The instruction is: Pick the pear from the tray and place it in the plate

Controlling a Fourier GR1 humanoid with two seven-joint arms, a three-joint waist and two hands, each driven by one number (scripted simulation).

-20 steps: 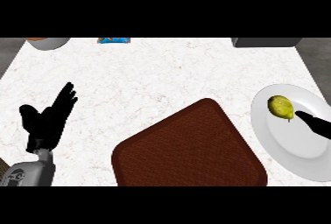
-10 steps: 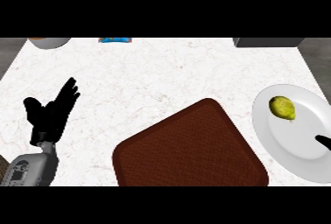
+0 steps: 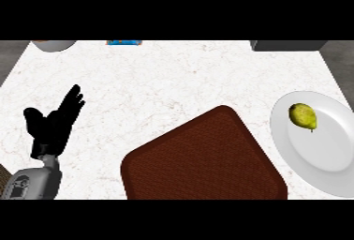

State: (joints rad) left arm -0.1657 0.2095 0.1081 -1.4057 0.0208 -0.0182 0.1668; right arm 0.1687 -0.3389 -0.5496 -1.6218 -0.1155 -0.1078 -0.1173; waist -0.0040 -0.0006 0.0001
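We see the big white counter (image 3: 173, 79) first, with lots of bare room in the middle and toward the top. The brown tray (image 3: 204, 159) sits low in the middle with nothing on it, and its bottom runs out of view. The white plate (image 3: 325, 154) lies at the right edge, near the tray but not touching it. Our left hand (image 3: 52, 129) rests at the left, fingers straight, holding nothing. The small yellow-green pear (image 3: 303, 116) lies on the plate near its top rim. A moment ago our right hand was over the plate; now it is out of view. We think the job is done.
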